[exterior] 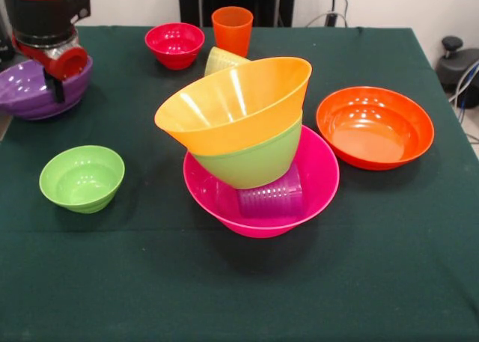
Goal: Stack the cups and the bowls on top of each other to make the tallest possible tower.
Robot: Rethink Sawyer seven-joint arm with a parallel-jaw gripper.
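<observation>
The tower stands mid-table in the front view. Its base is a large pink bowl [318,179] with a purple cup [271,196] lying inside. A medium green bowl [251,162] leans on the cup, and a yellow-orange bowl [239,106] sits tilted in the green one. My gripper [58,84] is at the far left, down at the rim of the large purple bowl [26,87]. A large orange-red bowl [374,126] sits to the right. A small green bowl [81,179] is front left. A small red bowl [174,44] and an upright orange cup [232,29] are at the back. A yellow cup [223,60] is partly hidden behind the tower.
The dark green tablecloth [224,297] covers the table. The purple bowl sits at the table's left edge. A black device with cables [456,61] stands off the table at the right.
</observation>
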